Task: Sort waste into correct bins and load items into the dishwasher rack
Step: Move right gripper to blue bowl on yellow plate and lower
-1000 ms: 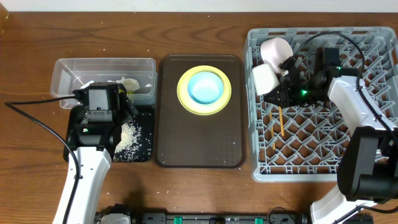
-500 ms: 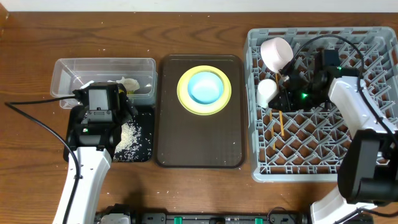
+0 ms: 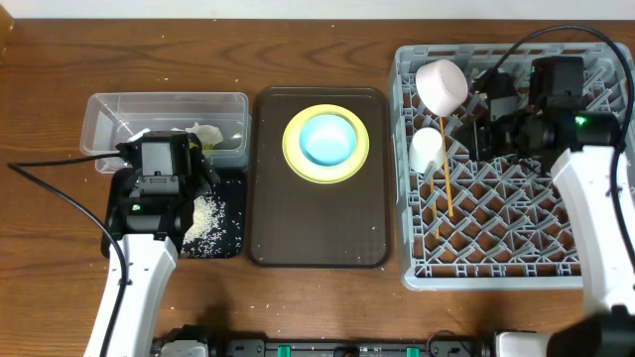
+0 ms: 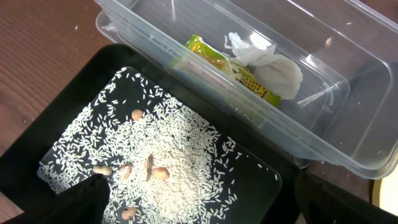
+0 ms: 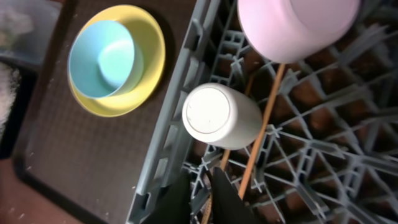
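The right hand [image 5: 202,193] hangs over the dishwasher rack [image 3: 516,268] at its far left part, fingers drawn close together and gripping nothing. Just beyond its fingertips the small white cup [image 5: 214,115] rests in the rack near the left wall, apart from the hand. The pale pink bowl [image 3: 443,85] sits in the far left corner of the rack, tipped on its side. The wooden chopsticks [image 3: 448,188] lie across the lattice, running from under the bowl past the cup towards the near side.

The left hand [image 4: 205,193] hovers over the black tray [image 4: 93,87] with its fingers spread wide and holding nothing. White rice grains [image 4: 161,155] are scattered across the tray floor, with a few brown bits [image 4: 160,173] among them. Touching the tray's far edge is the clear tub [image 4: 348,93], which holds the green-and-yellow wrapper [image 4: 230,65] and the crumpled tissue [image 4: 273,65] side by side.

Between bins and rack on the bench [image 3: 317,50] lies the brown serving tray [image 3: 298,228], carrying the yellow plate [image 3: 294,159] with the light blue bowl [image 3: 325,139] upright on it
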